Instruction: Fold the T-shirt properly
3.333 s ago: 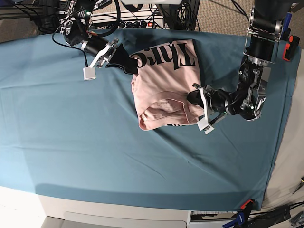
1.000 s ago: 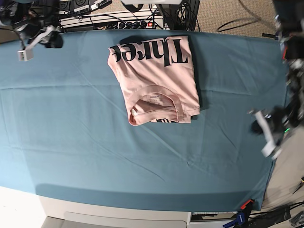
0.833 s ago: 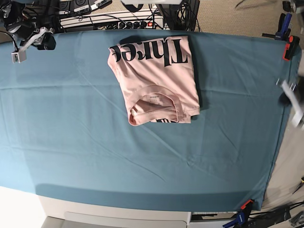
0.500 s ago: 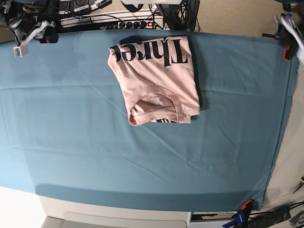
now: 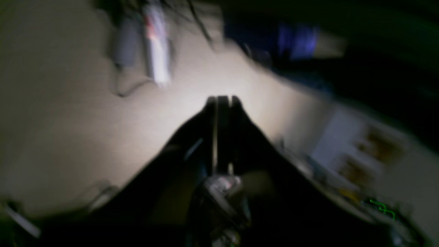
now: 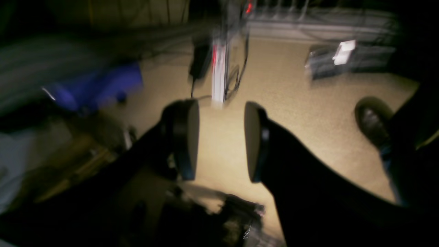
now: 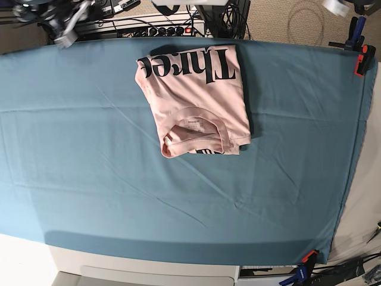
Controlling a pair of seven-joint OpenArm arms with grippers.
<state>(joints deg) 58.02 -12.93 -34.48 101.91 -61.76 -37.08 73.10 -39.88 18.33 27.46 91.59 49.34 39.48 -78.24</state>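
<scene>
The pale pink T-shirt [image 7: 196,98] lies folded into a rectangle on the teal sheet [image 7: 119,179], at the back centre. Black "Three" lettering shows at its far edge and the ribbed collar at its near edge. Both arms are pulled back off the table. My right gripper [image 6: 221,139] is open and empty, pointing at beige floor; in the base view it is a blur at the top left [image 7: 66,30]. My left gripper [image 5: 222,101] is shut and empty over the floor, and shows blurred at the top right corner of the base view [image 7: 342,6].
A power strip and cables [image 7: 155,27] run behind the table's back edge. Red clamps [image 7: 361,59] hold the sheet at the back right corner and at the front right [image 7: 308,257]. A dark shoe [image 6: 372,118] stands on the floor.
Both grippers let go of the shirt and drew back off the table, the left to the top right, the right to the top left. The shirt lies folded and still.
</scene>
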